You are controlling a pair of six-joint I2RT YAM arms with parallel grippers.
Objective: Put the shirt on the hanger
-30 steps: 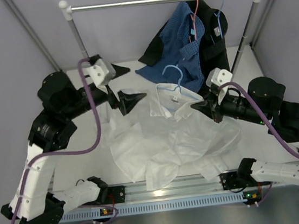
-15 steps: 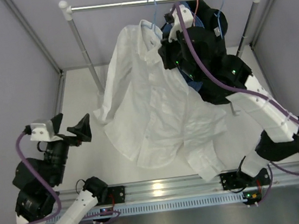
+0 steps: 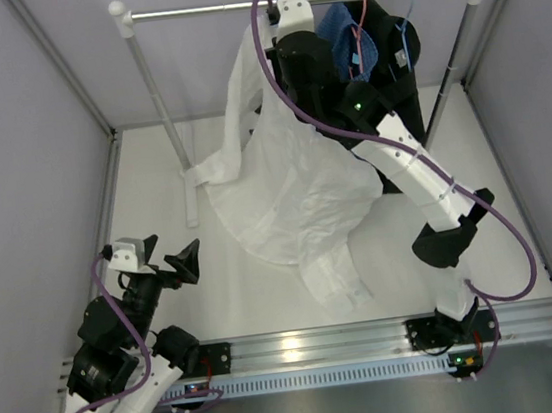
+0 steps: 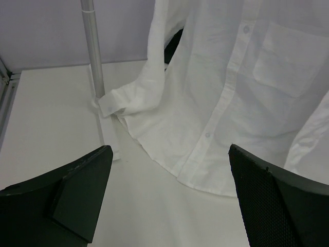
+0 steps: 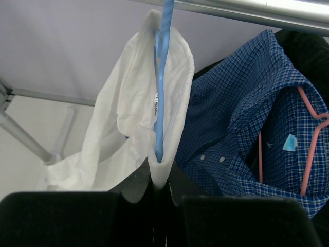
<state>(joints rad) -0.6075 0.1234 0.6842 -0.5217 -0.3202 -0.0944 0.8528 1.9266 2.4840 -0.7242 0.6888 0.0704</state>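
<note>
Shirt, white and long-sleeved (chest pocket)

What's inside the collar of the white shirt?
The light-blue hanger: its neck rises out of the collar to the rail, with the right gripper shut at the collar's base. Its arms are hidden under the shirt.

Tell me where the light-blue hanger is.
Right wrist view, centre: the light-blue hanger stands inside the collar of the white shirt, its lower end pinched in the right gripper, its top at the rail, left of the blue checked shirt.
</note>
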